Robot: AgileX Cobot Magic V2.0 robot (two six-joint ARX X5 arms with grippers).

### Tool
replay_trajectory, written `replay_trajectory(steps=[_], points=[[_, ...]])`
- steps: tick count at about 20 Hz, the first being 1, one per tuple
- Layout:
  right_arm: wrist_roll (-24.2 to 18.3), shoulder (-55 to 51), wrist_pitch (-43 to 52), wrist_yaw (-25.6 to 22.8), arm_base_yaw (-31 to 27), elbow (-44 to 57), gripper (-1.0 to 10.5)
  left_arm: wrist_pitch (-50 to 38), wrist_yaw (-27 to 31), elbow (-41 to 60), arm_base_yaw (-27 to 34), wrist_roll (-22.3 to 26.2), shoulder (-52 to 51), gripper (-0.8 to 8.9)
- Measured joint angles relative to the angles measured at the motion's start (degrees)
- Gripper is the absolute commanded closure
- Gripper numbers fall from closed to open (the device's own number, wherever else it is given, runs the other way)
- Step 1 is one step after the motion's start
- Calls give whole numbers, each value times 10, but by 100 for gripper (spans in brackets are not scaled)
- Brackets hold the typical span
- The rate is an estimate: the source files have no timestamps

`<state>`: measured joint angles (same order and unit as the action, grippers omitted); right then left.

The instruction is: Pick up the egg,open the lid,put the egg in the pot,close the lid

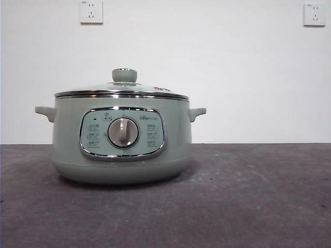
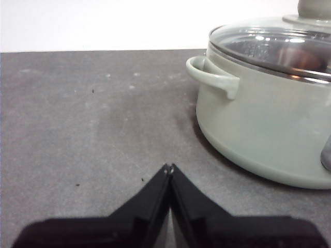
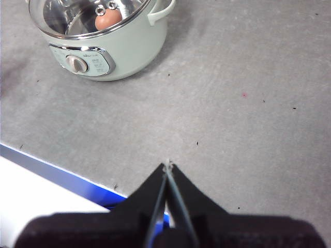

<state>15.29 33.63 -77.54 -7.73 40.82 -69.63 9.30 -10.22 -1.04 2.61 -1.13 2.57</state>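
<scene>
The sage-green pot [image 1: 121,142] stands on the dark table, left of centre, its dial facing the front camera. The glass lid [image 1: 122,89] with its green knob sits shut on the pot. Through the glass, the right wrist view shows the reddish-brown egg [image 3: 107,20] lying inside the pot [image 3: 103,49]. My left gripper [image 2: 168,167] is shut and empty, low over the table beside the pot's side handle [image 2: 214,78]. My right gripper [image 3: 168,166] is shut and empty too, well away from the pot, near the table's edge.
A blue strip and white floor [image 3: 46,181] mark the table edge by the right gripper. Two wall sockets [image 1: 91,11] hang on the white wall behind. Grey tabletop [image 1: 248,196] stretches to the right of the pot.
</scene>
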Motion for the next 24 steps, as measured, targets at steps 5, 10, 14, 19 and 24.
replay_trajectory(steps=[5, 10, 14, 19, 24], points=[[0, 0, 0, 0, 0, 0, 945, 0, 0, 0, 0, 0, 17, 817], [-22, -2, 22, -65, -16, 1, 945, 0, 0, 0, 0, 0, 24, 817], [-97, -42, 217, 2, -134, 47, 945, 0, 0, 0, 0, 0, 26, 817], [-171, -142, 478, 94, -294, 258, 945, 0, 0, 0, 0, 0, 26, 817], [-179, -210, 603, 95, -348, 431, 945, 0, 0, 0, 0, 0, 26, 817]])
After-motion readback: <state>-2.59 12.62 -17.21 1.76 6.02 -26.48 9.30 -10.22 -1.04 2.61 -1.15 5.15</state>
